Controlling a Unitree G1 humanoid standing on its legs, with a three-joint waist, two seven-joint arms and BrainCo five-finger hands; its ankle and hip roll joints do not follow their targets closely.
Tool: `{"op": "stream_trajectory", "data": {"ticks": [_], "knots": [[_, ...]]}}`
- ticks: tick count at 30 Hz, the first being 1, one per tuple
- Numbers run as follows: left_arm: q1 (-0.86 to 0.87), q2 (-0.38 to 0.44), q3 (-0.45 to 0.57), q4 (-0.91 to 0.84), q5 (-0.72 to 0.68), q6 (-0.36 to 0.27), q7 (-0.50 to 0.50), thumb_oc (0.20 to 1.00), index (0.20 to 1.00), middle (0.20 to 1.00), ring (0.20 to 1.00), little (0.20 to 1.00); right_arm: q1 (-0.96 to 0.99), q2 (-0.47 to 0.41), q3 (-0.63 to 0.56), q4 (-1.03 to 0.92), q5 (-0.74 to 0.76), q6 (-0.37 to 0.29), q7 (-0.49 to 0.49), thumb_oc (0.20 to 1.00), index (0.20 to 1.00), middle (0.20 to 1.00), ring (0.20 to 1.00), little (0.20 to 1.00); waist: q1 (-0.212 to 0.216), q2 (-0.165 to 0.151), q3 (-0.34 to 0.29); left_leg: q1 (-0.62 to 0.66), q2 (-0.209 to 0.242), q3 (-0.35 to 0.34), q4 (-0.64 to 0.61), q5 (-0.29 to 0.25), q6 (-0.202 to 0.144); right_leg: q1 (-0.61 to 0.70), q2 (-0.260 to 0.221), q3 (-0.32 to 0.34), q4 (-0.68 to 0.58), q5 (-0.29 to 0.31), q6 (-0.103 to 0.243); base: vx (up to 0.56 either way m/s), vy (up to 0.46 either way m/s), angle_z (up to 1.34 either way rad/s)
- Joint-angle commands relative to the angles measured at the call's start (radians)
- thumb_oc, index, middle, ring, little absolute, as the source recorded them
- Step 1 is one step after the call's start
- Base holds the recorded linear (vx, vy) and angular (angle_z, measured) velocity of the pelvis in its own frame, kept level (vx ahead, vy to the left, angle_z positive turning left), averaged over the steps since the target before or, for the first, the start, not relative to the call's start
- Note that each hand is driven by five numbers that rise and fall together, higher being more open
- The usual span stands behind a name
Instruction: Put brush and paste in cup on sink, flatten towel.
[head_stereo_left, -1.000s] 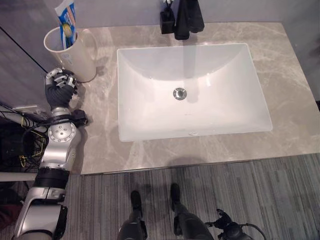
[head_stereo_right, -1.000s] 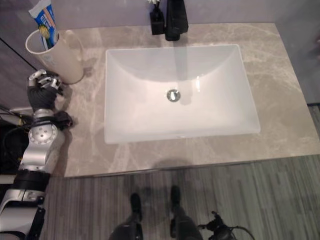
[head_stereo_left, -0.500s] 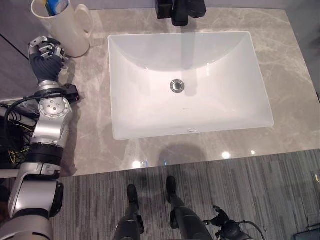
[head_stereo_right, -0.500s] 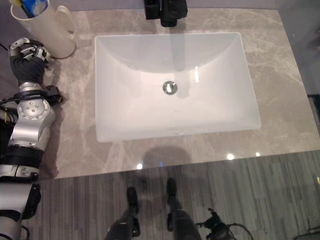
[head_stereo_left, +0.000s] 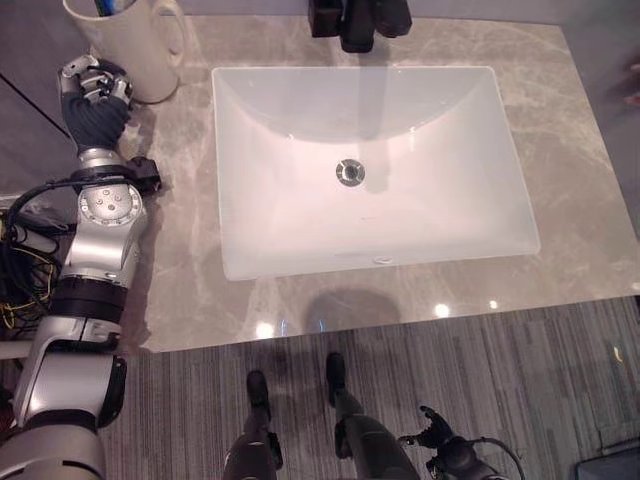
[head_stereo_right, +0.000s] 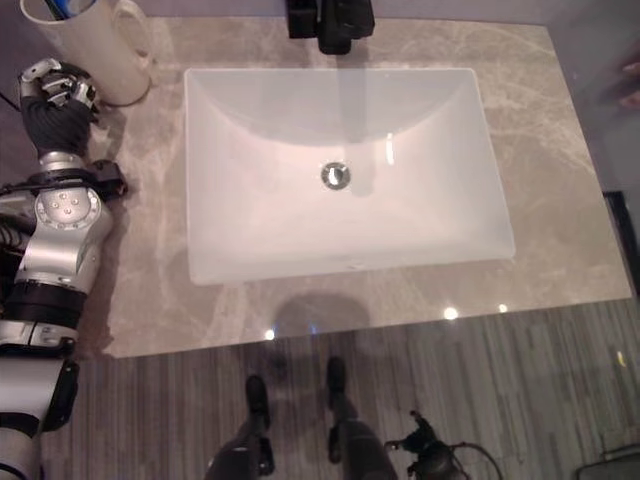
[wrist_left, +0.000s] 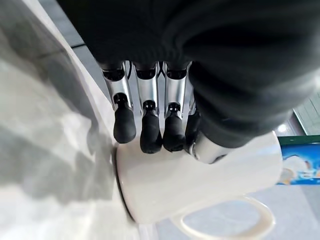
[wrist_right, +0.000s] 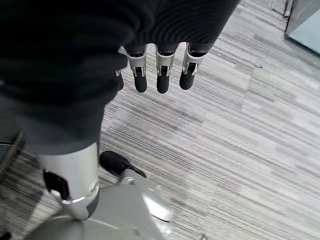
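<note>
Left hand: my left hand (head_stereo_left: 92, 88) sits at the tabletop's far-left corner, just beside the cup. In the left wrist view its fingers (wrist_left: 144, 125) are curled nearly shut, tips touching or almost touching the cup's wall, not curled round it. I read it as closed and pushing the cup along the tabletop.

Cup: the white cup (head_stereo_left: 135, 45) stands upright at the back-left of the tabletop (head_stereo_left: 580, 150), handle toward the sink.

Paste: a blue-and-white tube (wrist_left: 300, 162) shows at the cup's mouth in the left wrist view, so I take the paste as already in the cup.

Brush: something blue pokes over the cup's rim in the eye views; I can't tell whether it is brush or paste.

Sink: the white basin (head_stereo_left: 370, 165) has nothing in it but the drain.

Towel: I see none on the tabletop, so flattening it looks like the remaining part.

Right hand: my right hand (wrist_right: 160, 70) hangs low over the striped floor (wrist_right: 260, 130), fingers straight and relaxed, grasping nothing.

Doing this step well: I'd keep the left hand against the cup and push it farther back slowly, fingers kept closed. Then I'd turn the head to locate the towel before committing either arm.
</note>
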Motion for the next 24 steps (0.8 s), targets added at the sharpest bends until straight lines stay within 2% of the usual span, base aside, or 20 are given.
{"op": "stream_trajectory", "data": {"ticks": [1,15,24], "knots": [[-0.052,-0.031,-0.069,0.125,0.034,-0.010,0.012,0.200,0.200,0.200,0.200,0.200,0.001,-0.015,0.035,-0.007,0.021,-0.007,-0.016,1.000,1.000,1.000,1.000,1.000,-0.031,0.009,0.017,-0.011,-0.007,-0.024,0.004,0.002,-0.003,0.041,-0.018,-0.028,-0.001,-0.015,0.056,0.00,0.000,0.00],[-0.248,0.014,-0.175,0.291,0.039,0.009,0.017,0.200,0.200,0.200,0.200,0.200,0.017,-0.035,0.054,0.001,0.023,-0.014,-0.016,1.000,1.000,1.000,1.000,1.000,-0.053,-0.004,0.012,-0.029,0.001,-0.015,0.004,0.007,-0.006,0.012,-0.013,-0.017,-0.001,0.003,0.067,0.01,-0.004,-0.05],[-0.349,0.035,-0.226,0.360,0.002,-0.002,0.020,0.200,0.200,0.200,0.200,0.200,0.017,-0.041,0.070,-0.025,0.037,-0.028,-0.012,1.000,1.000,1.000,1.000,1.000,-0.062,-0.006,0.009,-0.056,0.000,-0.031,0.004,0.017,-0.005,-0.009,-0.018,-0.021,-0.001,0.013,0.073,0.00,0.000,0.00]]}}
